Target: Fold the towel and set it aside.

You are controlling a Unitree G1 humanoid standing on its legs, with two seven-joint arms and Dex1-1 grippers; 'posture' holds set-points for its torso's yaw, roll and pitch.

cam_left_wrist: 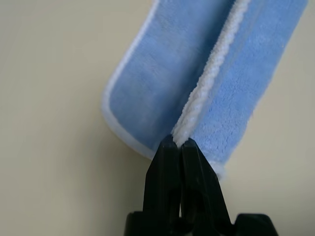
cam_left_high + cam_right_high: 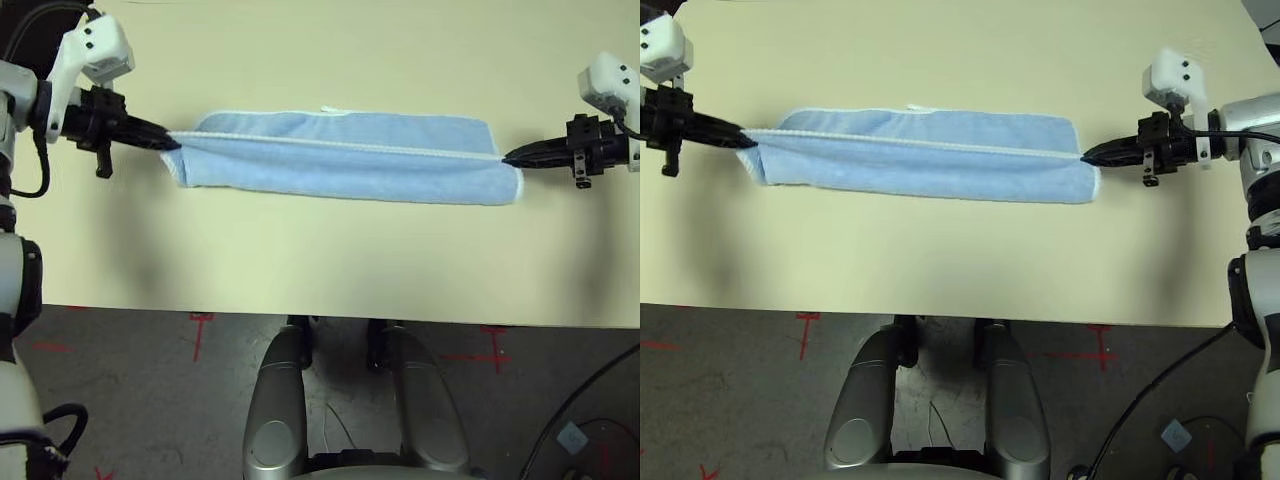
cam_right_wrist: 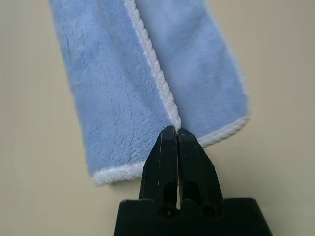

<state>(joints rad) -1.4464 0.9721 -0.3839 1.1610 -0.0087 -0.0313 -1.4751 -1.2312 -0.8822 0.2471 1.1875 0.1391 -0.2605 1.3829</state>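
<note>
the towel point(image 2: 350, 175) lay on the counter point(image 2: 320, 260) at twelve o'clock from the robot, likely light and limp, best held by its edge corners, where both pairs of jaws had pinched closed.

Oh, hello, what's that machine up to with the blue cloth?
A two-armed robot is folding a light blue terry towel with white edging on a pale cream table. Its left black two-fingered tool pinches one end of the white edge, and its right black two-fingered tool pinches the other end, holding that edge taut between them. The near part is doubled over, leaving a strip of the far part uncovered. The fold isn't finished, and the towel hasn't been set aside.
</note>
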